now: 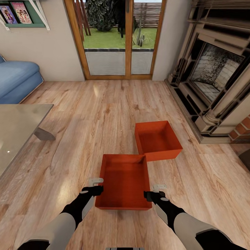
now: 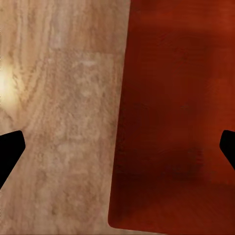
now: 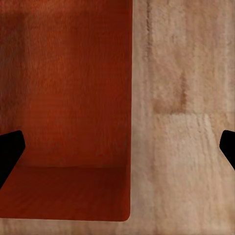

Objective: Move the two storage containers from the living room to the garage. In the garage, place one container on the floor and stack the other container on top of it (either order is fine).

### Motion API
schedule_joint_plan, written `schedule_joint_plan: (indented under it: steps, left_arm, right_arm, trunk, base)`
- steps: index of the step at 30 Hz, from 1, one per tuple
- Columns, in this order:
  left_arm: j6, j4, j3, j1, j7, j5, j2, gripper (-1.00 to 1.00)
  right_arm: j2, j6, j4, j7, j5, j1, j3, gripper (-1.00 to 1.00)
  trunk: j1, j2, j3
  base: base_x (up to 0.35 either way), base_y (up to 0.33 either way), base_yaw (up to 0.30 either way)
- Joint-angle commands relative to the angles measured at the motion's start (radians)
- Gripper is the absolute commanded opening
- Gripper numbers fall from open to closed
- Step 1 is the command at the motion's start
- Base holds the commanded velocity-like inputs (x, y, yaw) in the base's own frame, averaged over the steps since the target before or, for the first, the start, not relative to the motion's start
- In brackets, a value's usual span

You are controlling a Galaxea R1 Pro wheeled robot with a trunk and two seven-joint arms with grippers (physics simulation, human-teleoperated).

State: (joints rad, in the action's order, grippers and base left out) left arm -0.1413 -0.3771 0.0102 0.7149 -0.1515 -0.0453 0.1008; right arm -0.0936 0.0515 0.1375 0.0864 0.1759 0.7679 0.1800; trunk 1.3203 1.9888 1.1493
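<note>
Two orange-red storage containers lie open-topped on the living room's light wood-plank floor (image 1: 80, 114). The near container (image 1: 124, 182) sits right in front of me. The far container (image 1: 158, 140) touches its far right corner. My left gripper (image 1: 97, 186) is open at the near container's left wall. In the left wrist view that gripper (image 2: 117, 152) has one finger over the planks and the other over the container (image 2: 171, 122). My right gripper (image 1: 153, 191) is open at the right wall. In the right wrist view it (image 3: 117, 152) straddles the wall of the container (image 3: 68, 98) the same way.
A glass-topped table (image 1: 17, 128) stands at the left with a blue sofa (image 1: 15, 81) behind it. The stone fireplace (image 1: 215, 76) fills the right side. Wood-framed glass doors (image 1: 119, 38) are straight ahead. Open plank floor lies between the containers and the doors.
</note>
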Motion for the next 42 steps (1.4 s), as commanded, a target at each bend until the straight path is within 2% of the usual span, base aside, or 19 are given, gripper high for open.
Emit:
schedule_joint_plan:
  steps: [1, 15, 28, 35, 42]
  left_arm:
    - [-0.005, -0.001, 0.001, 0.0, -0.003, -0.005, 0.0, 1.0]
    - [-0.001, -0.012, -0.008, 0.0, -0.004, 0.005, -0.003, 1.0]
    - [-0.007, -0.013, -0.009, 0.0, -0.006, 0.005, -0.003, 1.0]
    - [-0.007, -0.012, -0.009, 0.0, -0.007, 0.005, -0.003, 1.0]
    - [-0.007, -0.013, -0.008, 0.0, -0.007, 0.005, -0.003, 1.0]
  right_arm:
    - [0.0, 0.004, -0.001, 0.004, 0.011, 0.001, 0.009, 1.0]
    - [0.0, 0.004, 0.0, 0.004, 0.012, 0.001, 0.008, 1.0]
    - [-0.001, 0.003, 0.008, 0.003, 0.014, 0.001, 0.009, 1.0]
    - [-0.003, 0.0, 0.021, 0.002, 0.013, 0.001, 0.007, 1.0]
    - [-0.001, -0.01, 0.075, 0.002, 0.014, 0.001, 0.006, 1.0]
  trunk:
    - [0.0, 0.0, 0.001]
    - [0.0, 0.0, 0.001]
    - [0.05, 0.091, 0.041]
    - [0.05, 0.091, 0.041]
    - [0.05, 0.091, 0.041]
  base:
    - [0.0, 0.0, 0.0]
    - [0.0, 0.0, 0.0]
    - [0.0, 0.0, 0.0]
    - [0.0, 0.0, 0.0]
    - [0.0, 0.0, 0.0]
